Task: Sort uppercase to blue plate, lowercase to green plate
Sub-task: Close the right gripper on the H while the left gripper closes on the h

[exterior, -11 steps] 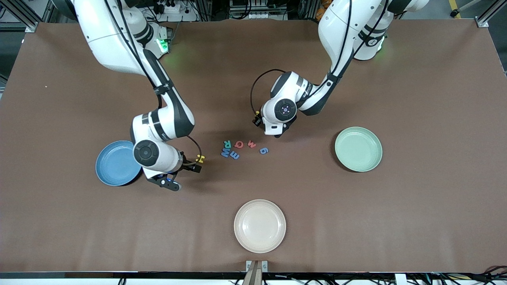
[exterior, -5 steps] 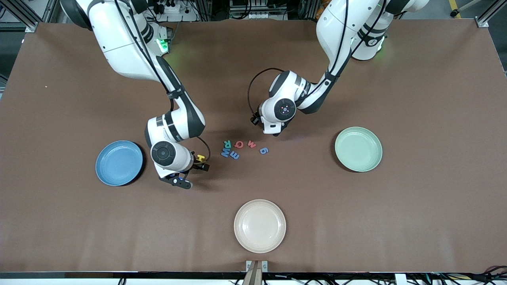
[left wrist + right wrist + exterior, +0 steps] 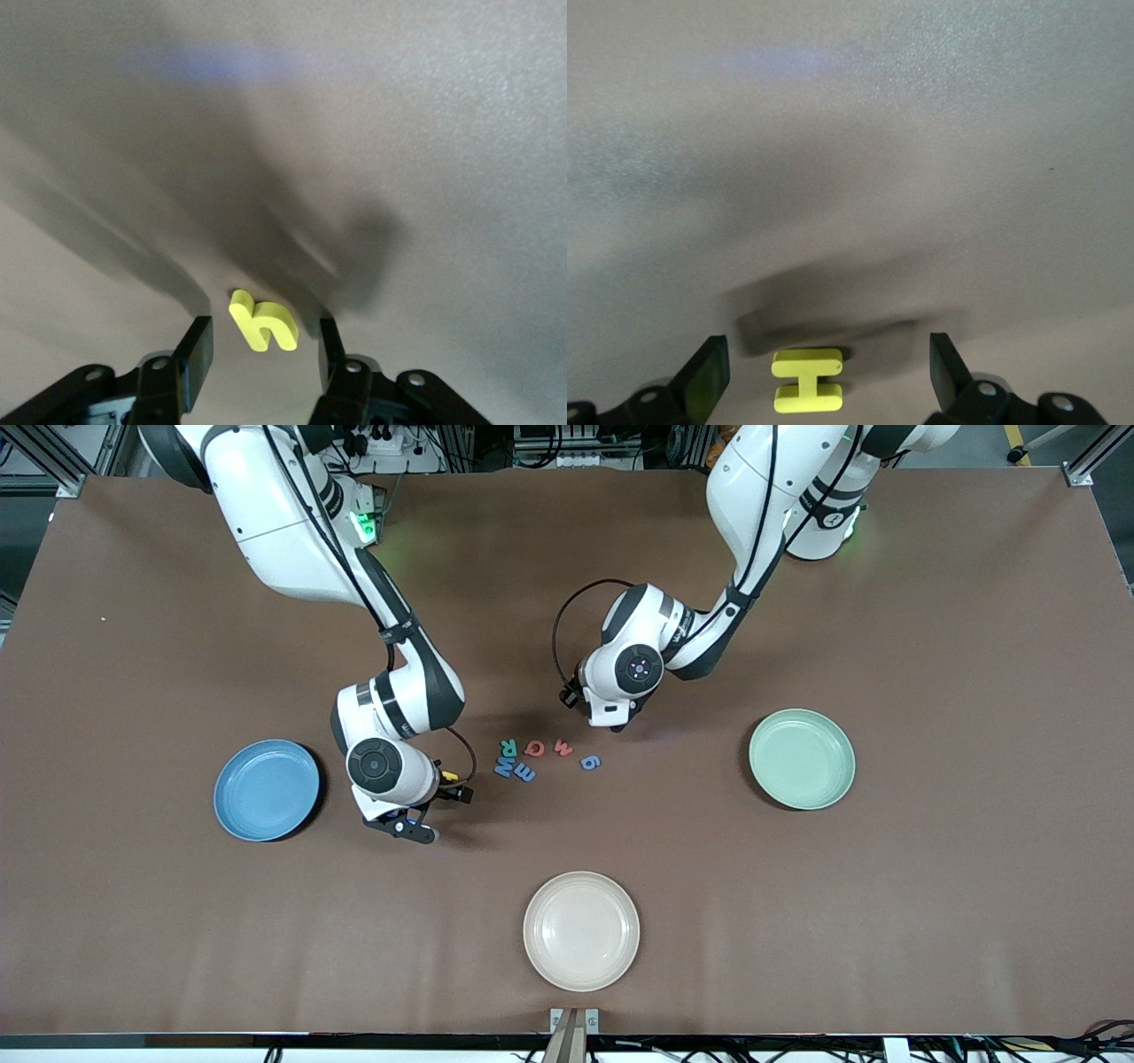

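My left gripper (image 3: 264,329) is down at the table with a small yellow lowercase h (image 3: 263,323) lying between its open fingers, a gap on each side. In the front view that hand (image 3: 617,724) hides the h. My right gripper (image 3: 827,356) is wide open, with the yellow uppercase H (image 3: 806,392) flat on the table between its fingers (image 3: 709,372). A bit of the H (image 3: 449,777) shows in the front view. Between the two hands lie green R (image 3: 508,747), blue M (image 3: 504,766), blue m (image 3: 524,773), red Q (image 3: 534,747), red w (image 3: 563,747) and blue g (image 3: 591,763). The blue plate (image 3: 266,790) and the green plate (image 3: 802,758) hold nothing.
A cream-white plate (image 3: 581,930) sits nearer the front camera than the letters. The blue plate is toward the right arm's end of the table, the green plate toward the left arm's end. Brown cloth covers the table.
My right arm has swung away from the blue plate toward the letters, and its hand now covers most of the H. The left hand has barely shifted.
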{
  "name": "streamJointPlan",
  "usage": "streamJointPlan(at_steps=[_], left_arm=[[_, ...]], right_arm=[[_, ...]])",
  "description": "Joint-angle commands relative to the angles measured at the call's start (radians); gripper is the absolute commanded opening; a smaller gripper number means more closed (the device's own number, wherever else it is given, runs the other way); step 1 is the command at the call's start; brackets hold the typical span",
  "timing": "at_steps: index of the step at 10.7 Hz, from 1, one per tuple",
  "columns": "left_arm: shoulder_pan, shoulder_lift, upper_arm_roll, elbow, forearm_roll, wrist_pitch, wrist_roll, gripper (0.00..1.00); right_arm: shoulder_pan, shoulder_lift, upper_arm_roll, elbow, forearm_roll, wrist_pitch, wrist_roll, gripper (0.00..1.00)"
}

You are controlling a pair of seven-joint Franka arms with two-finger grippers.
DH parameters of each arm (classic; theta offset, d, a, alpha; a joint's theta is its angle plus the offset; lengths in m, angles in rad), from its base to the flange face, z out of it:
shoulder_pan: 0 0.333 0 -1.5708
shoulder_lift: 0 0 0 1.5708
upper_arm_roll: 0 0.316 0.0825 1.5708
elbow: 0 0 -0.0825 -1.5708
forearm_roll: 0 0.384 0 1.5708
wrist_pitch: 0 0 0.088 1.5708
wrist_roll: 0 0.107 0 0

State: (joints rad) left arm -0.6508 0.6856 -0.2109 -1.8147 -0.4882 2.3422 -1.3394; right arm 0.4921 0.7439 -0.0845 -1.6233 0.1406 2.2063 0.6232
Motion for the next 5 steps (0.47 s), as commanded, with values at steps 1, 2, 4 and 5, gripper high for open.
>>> streamJointPlan(at_steps=[1, 2, 4, 5], left_arm=[[-0.003, 0.003, -0.001, -0.006, -0.012, 0.023, 0.009, 0.31], [0.000, 0.005, -0.001, -0.006, -0.010, 0.023, 0.011, 0.26], [-0.001, 0.006, -0.001, -0.006, -0.012, 0.023, 0.009, 0.23], [-0.001, 0.006, -0.001, -0.006, -0.012, 0.023, 0.009, 0.22]], right_arm=[[0.002, -0.044, 0.018, -0.085, 0.031, 0.076, -0.002, 1.00], [0.003, -0.053, 0.018, -0.092, 0.049, 0.076, 0.000, 1.00], [0.002, -0.054, 0.018, -0.093, 0.050, 0.075, 0.000, 1.00], [0.002, -0.058, 0.018, -0.096, 0.050, 0.072, -0.002, 1.00]])
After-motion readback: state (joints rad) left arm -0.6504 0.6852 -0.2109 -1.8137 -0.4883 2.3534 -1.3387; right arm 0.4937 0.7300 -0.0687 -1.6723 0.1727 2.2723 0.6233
